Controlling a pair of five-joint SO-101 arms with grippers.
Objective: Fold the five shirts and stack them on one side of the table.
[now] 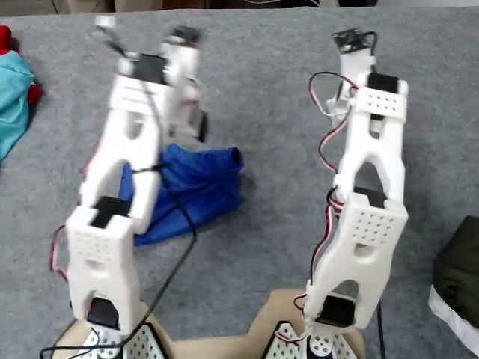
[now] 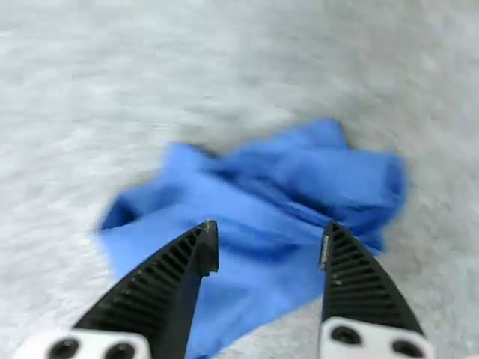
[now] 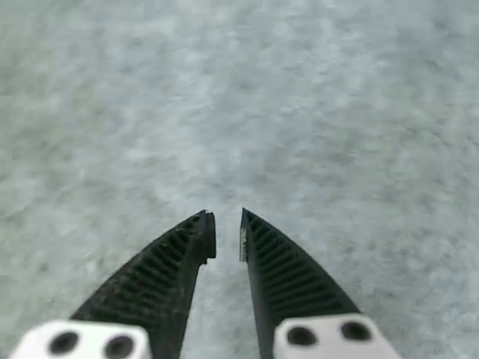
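1. Left gripper (image 2: 268,241) wide, empty, above crumpled blue shirt (image 2: 299,176) mid-table;
2. my right gripper (image 3: 227,228) narrow, empty, over bare table (image 3: 344,105);
3. risk: I pinch one layer; shirt bunches, not folds.

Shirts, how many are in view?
5, likely: blue shirt left of centre; teal shirt and red shirt at the left edge; dark shirt on white shirt at the right edge, all four partly cut off.
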